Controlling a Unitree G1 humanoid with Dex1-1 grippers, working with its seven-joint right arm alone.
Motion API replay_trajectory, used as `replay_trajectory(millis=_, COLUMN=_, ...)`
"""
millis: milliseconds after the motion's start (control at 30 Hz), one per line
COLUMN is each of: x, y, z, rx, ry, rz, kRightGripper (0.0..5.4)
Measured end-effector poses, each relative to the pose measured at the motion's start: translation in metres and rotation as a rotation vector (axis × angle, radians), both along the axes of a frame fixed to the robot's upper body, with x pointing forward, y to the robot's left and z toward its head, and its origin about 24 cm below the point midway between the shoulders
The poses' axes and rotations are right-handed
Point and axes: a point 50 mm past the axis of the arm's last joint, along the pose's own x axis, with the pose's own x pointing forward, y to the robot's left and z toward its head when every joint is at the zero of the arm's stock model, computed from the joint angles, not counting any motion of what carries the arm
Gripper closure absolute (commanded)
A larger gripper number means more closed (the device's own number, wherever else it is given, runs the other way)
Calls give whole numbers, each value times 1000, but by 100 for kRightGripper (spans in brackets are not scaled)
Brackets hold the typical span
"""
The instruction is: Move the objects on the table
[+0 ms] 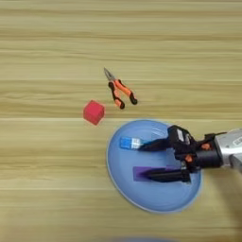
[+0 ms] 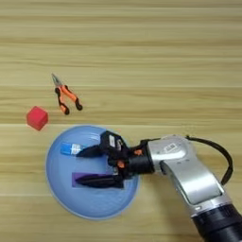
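Silver right arm [image 2: 189,175] enters from bottom-right corner. Right gripper [image 2: 82,165] over light-blue plate [image 2: 92,208], jaws spread wide, gripping nothing. Near finger lies over purple block [image 1: 141,173], flat on plate; far finger tip at middle of blue stick [image 1: 131,142], can't tell if touching. Stick also on plate, label white; no writing readable. Further back on worktop [image 1: 56,47]: red cube [image 1: 93,112] just off plate's left rim, then pliers [image 1: 119,90], orange/black handles, apart from plate.
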Motion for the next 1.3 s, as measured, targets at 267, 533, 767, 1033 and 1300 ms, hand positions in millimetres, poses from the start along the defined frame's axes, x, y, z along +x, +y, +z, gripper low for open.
replay_trajectory(millis=267, x=16, y=4, z=34, rx=184, ry=-34, rz=-100, kRightGripper=86)
replay_trajectory(millis=533, x=35, y=15, z=37, rx=252, ry=-51, rz=-276, kRightGripper=4)
replay_trajectory(millis=767, x=53, y=20, z=33, rx=223, ry=-114, rz=-461, kRightGripper=4)
replay_trajectory(millis=1033, x=62, y=24, z=26, rx=155, ry=-167, rz=-581, kRightGripper=4)
replay_trajectory(millis=1300, x=76, y=26, z=1, rx=-5, ry=-153, rz=-722, kRightGripper=4)
